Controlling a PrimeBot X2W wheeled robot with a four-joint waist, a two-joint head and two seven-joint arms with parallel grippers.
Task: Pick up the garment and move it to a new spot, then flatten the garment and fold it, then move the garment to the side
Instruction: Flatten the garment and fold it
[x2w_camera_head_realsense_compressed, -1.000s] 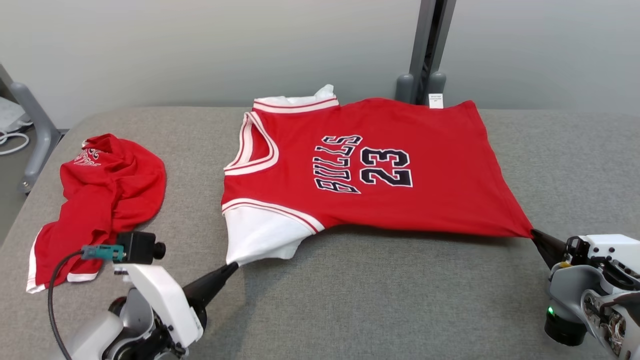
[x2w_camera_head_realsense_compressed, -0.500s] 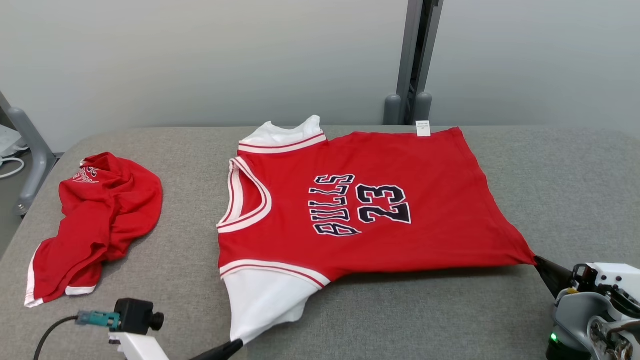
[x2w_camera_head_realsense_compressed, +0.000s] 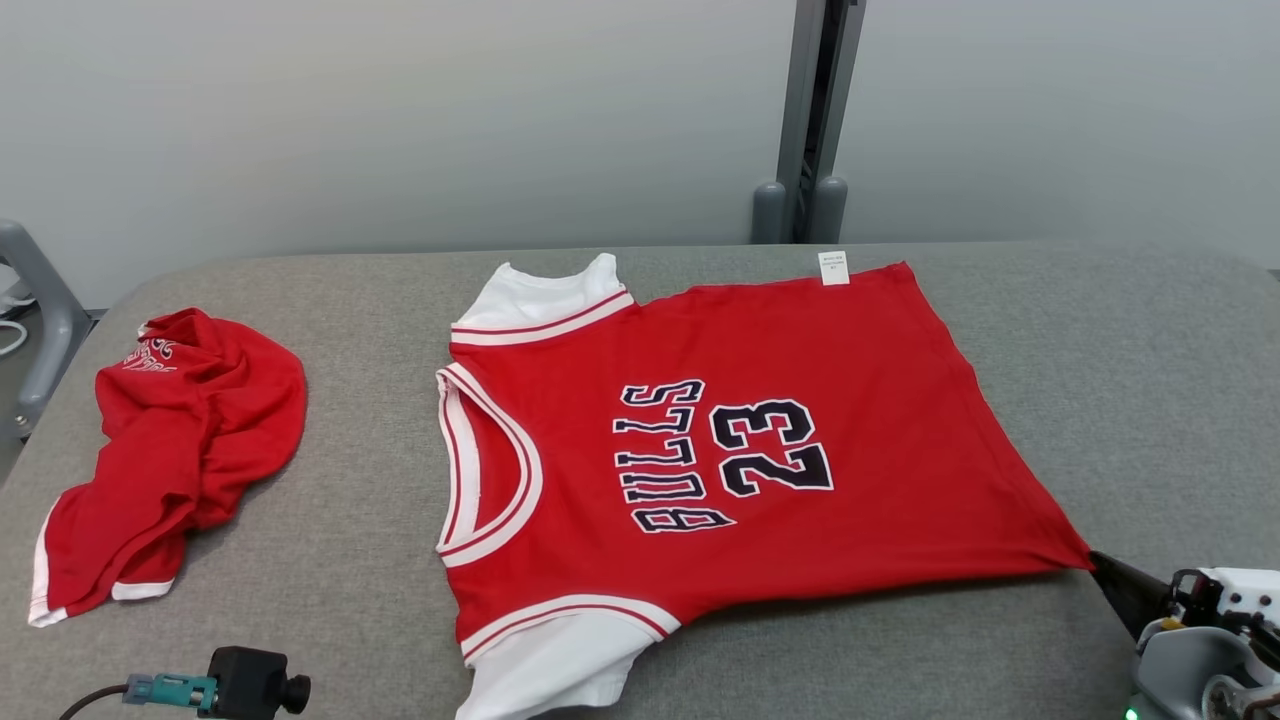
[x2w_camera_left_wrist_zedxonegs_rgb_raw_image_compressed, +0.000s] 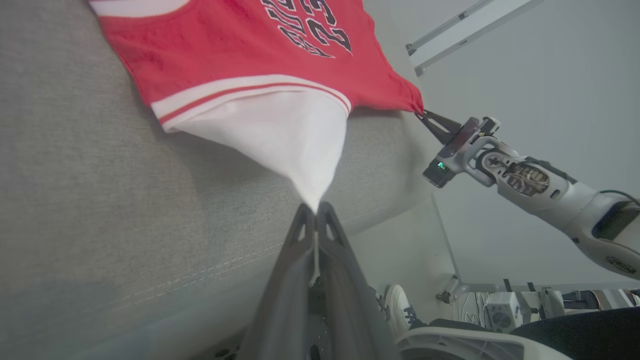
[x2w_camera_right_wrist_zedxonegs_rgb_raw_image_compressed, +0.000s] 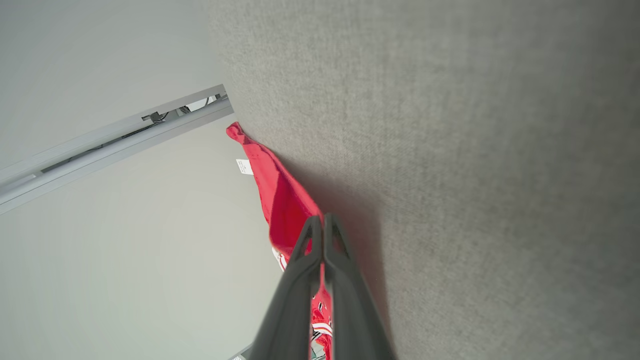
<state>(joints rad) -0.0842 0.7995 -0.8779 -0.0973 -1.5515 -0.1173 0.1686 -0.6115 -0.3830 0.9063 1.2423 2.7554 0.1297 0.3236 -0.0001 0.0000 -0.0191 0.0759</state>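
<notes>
The garment (x2w_camera_head_realsense_compressed: 740, 440) is a red jersey with white sleeves and "BULLS 23" on it, spread over the grey table (x2w_camera_head_realsense_compressed: 360, 580). My right gripper (x2w_camera_head_realsense_compressed: 1097, 562) is shut on its near right hem corner at the lower right of the head view. The left wrist view has my left gripper (x2w_camera_left_wrist_zedxonegs_rgb_raw_image_compressed: 316, 209) shut on the tip of the white sleeve (x2w_camera_left_wrist_zedxonegs_rgb_raw_image_compressed: 295, 140), which is pulled to a point. In that same view the right gripper (x2w_camera_left_wrist_zedxonegs_rgb_raw_image_compressed: 421, 114) pinches the hem corner. The right wrist view looks along the jersey's edge (x2w_camera_right_wrist_zedxonegs_rgb_raw_image_compressed: 280, 200), my fingers (x2w_camera_right_wrist_zedxonegs_rgb_raw_image_compressed: 322, 221) closed on it.
A second red garment (x2w_camera_head_realsense_compressed: 160, 450) lies crumpled at the table's left. A grey post (x2w_camera_head_realsense_compressed: 805, 110) stands behind the table's far edge. My left wrist camera (x2w_camera_head_realsense_compressed: 245, 683) pokes in at the bottom left. A person's white shoe (x2w_camera_left_wrist_zedxonegs_rgb_raw_image_compressed: 400, 307) is on the floor below.
The head camera has tilted, shifting the whole scene down. Both grippers stay shut on the jersey, which has been drawn toward the near edge; the left gripper has left the head view at the bottom.
</notes>
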